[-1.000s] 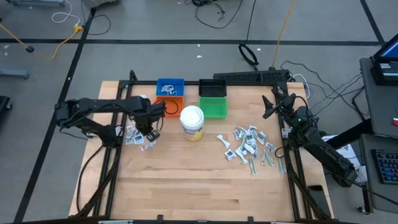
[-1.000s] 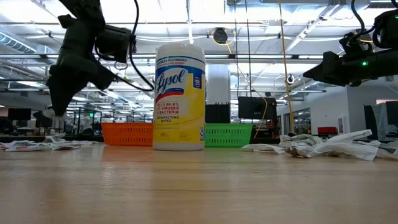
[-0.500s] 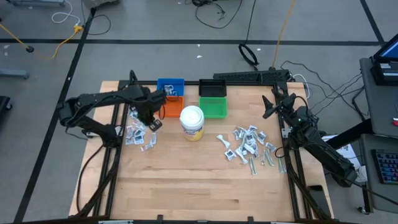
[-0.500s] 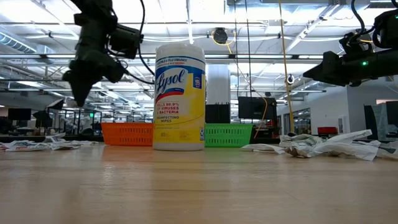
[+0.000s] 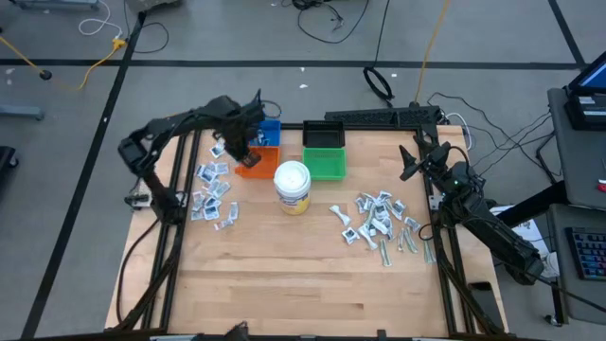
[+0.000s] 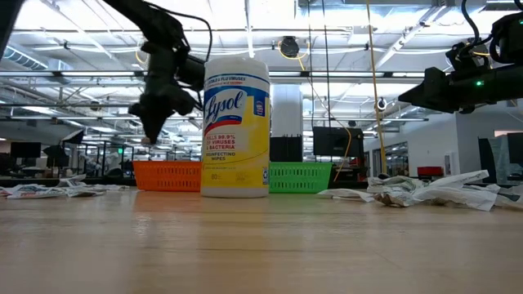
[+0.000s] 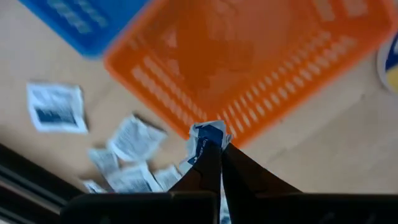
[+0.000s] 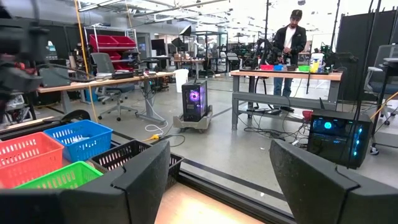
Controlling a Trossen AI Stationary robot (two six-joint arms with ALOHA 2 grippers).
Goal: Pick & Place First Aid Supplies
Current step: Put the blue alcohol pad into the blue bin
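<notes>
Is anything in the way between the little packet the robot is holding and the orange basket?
Nothing visible is. The left gripper is shut on a small packet and hangs just above the orange bin, near its edge. The wipes jar stands off to the side.

The wooden table (image 5: pixel 284 284) is bearing four bins (image 5: pixel 327 163) at its far edge; a white-lidded jar (image 5: pixel 292 186) is standing before them; packets (image 5: pixel 379 223) are lying scattered on both sides.
</notes>
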